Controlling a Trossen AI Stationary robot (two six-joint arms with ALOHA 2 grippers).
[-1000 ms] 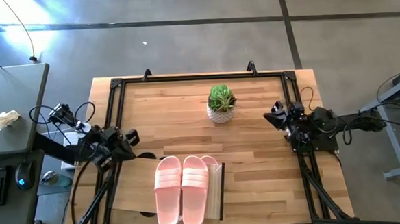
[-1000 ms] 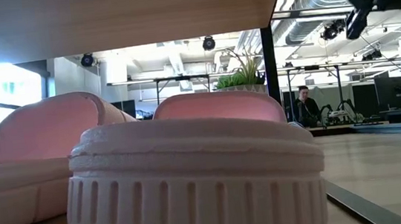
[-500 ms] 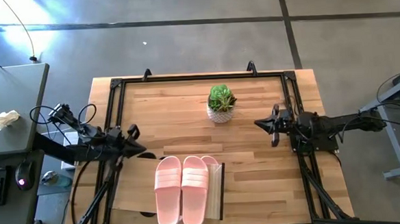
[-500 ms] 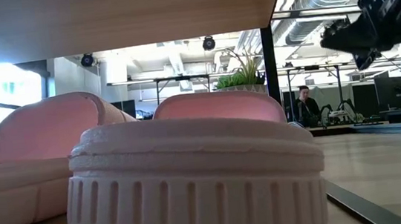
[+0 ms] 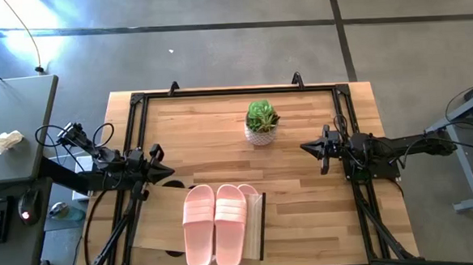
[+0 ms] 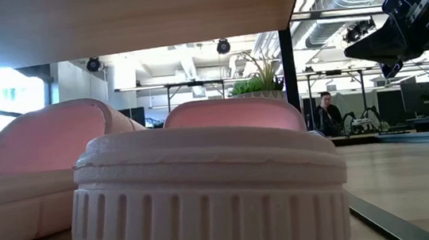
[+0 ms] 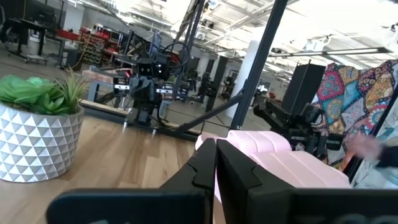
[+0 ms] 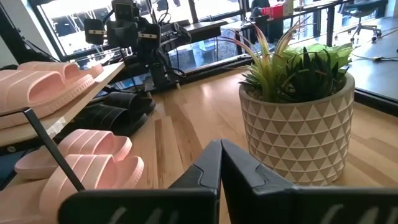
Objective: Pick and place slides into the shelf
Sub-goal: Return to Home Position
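Pink up top: we see two pink slides point(image 5: 199, 228) lying side by side and touching on the shelf point(image 5: 156, 222), toward the right end of its top panel. Under that panel we catch a black pair point(image 8: 115, 112) tucked in. Beside them, at the shelf's right end, sits a lower pink pair point(image 8: 87, 158). One of these pokes out a little past the shelf's back edge in the high view. From table height, those lower pink ones fill the space beneath the panel.

Now the left gripper point(image 5: 169, 171): it hovers just behind the shelf's back edge, near its left end. Its fingers point(image 7: 199, 174) are pressed flat together and hold nothing.

Over to the right gripper point(image 5: 306, 147): it hangs well apart from the shelf, out beyond its right end and farther back, above the table point(image 5: 204, 126). Its fingers point(image 8: 202, 171) are closed tight on empty air.

We spot the plant point(image 5: 261, 121) standing behind the shelf's right end, apart from the shelf and clear of both grippers.
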